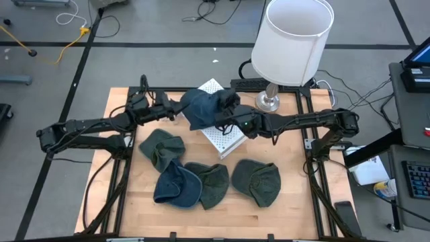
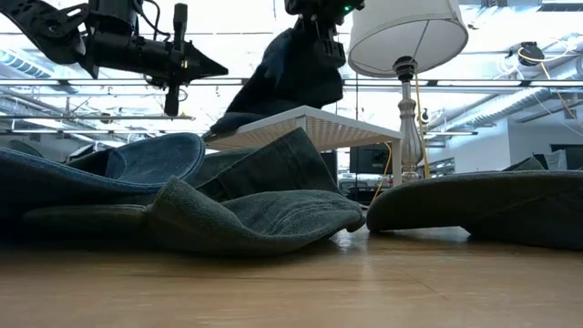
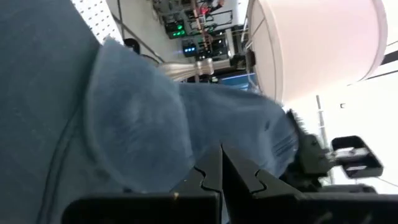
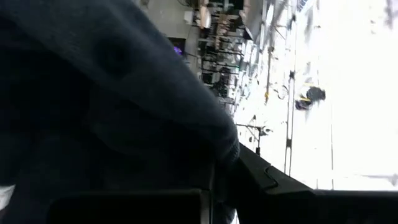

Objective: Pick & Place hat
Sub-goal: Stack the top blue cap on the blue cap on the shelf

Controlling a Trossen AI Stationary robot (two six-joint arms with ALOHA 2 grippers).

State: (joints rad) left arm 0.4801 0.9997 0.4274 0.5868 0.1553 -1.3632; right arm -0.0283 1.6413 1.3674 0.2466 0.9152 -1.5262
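Observation:
A dark blue denim hat [image 1: 201, 107] hangs over a white perforated stand [image 1: 225, 138]; my right gripper [image 1: 230, 109] is shut on it and comes in from the table's right. In the low view the hat [image 2: 287, 73] droops from that gripper [image 2: 319, 23], and its low tip [image 2: 226, 123] reaches the stand's edge [image 2: 310, 117]. My left gripper [image 2: 219, 66] is shut and level, just left of the hat with a small gap. Its wrist view shows the shut fingers [image 3: 221, 165] pointing at the hat [image 3: 137, 118]. My right gripper holds the blue hat by its upper right part [image 2: 310, 46], the hat pinched between the two fingers. In the right wrist view the cloth [image 4: 124, 93] covers the fingers and hides the place of contact. The hat hangs slack below and to the left of the gripper.
Several more denim hats, green and blue, lie on the wooden table's near half [image 1: 161, 149], [image 1: 178, 187], [image 1: 257, 181]. A white-shaded lamp [image 1: 292, 40] stands at the far right corner on a metal base [image 1: 267, 101]. Bare wood [image 1: 121, 128] shows along the left edge.

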